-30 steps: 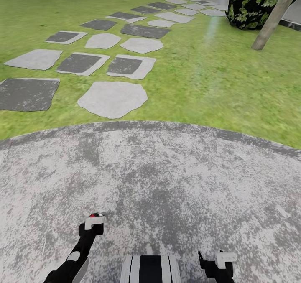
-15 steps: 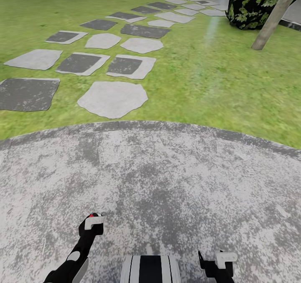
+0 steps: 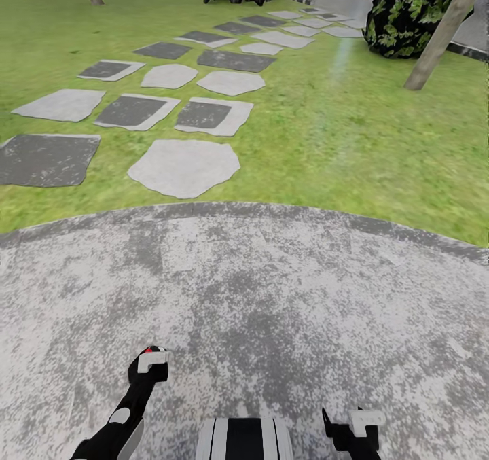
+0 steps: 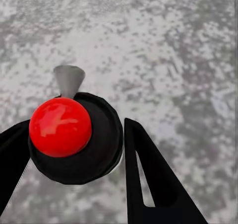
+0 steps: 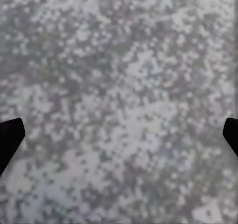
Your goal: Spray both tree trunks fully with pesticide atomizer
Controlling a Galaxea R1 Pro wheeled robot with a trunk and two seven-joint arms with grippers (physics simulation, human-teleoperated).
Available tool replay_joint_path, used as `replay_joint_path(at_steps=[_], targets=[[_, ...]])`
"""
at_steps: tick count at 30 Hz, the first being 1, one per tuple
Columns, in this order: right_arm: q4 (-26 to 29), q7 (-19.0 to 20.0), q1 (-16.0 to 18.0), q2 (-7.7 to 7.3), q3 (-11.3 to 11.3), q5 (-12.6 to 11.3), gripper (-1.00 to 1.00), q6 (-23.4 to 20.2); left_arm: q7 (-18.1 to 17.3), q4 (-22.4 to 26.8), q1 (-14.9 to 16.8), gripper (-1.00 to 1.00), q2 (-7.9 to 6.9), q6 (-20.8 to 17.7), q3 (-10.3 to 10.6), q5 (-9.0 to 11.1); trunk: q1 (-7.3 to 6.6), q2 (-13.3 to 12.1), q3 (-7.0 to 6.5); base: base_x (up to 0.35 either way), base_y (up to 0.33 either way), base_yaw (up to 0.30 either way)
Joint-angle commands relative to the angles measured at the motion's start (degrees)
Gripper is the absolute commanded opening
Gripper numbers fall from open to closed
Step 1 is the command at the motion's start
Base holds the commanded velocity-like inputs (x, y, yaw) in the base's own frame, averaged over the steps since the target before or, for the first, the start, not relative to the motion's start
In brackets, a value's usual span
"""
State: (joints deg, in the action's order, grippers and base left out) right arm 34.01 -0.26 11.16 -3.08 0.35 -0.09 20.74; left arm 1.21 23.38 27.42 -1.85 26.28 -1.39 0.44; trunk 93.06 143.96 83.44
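The left tool (image 4: 74,144) is clenched around the pesticide atomizer (image 4: 69,134), just above the floor (image 3: 272,290). The right tool (image 5: 119,134) hangs released. With a tree trunk (image 3: 441,32) well apart, the bottle could twist or slip during travel.

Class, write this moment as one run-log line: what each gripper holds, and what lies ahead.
left gripper: shut on atomizer | right gripper: open, over paving | ahead: lawn, stepping stones, tree trunk

Both arms hang low; the left claw (image 4: 74,149) clamps the pesticide atomizer (image 4: 74,137), the right claw (image 5: 119,134) spread wide.
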Motion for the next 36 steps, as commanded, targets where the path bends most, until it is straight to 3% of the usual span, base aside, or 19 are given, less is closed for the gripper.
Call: replay_joint_path(at_steps=[1, 22, 31, 36], targets=[[0.0, 0.0, 0.0, 0.0, 0.0, 0.0, 1.0, 0.0, 0.02, 0.0, 0.0, -1.0, 0.0, 0.0, 0.01, 0.0, -0.02, -0.02, -0.23, 0.0, 0.0, 0.0], [-0.26, 0.0, 0.0, 0.0, 0.22, 0.13, 1.0, 0.07, 0.06, 0.46, -0.04, -1.0, 0.14, -0.74, -0.06, -0.11, -0.56, -0.3, -4.88, 0.0, 0.0, 0.0], [-0.36, 0.0, 0.0, 0.15, 0.51, 0.09, 1.0, 0.09, 0.16, 0.09, -1.76, -1.0, 0.0, -0.79, 0.0, 0.16, -0.8, -0.42, -6.88, 0.0, 0.0, 0.0], [-0.3, 0.0, 0.0, 0.18, 0.34, 0.15, 1.0, 2.82, 0.24, 0.91, -2.74, -1.0, -0.07, -1.11, 0.6, -0.39, -0.93, -0.48, -7.98, 0.0, 0.0, 0.0]])
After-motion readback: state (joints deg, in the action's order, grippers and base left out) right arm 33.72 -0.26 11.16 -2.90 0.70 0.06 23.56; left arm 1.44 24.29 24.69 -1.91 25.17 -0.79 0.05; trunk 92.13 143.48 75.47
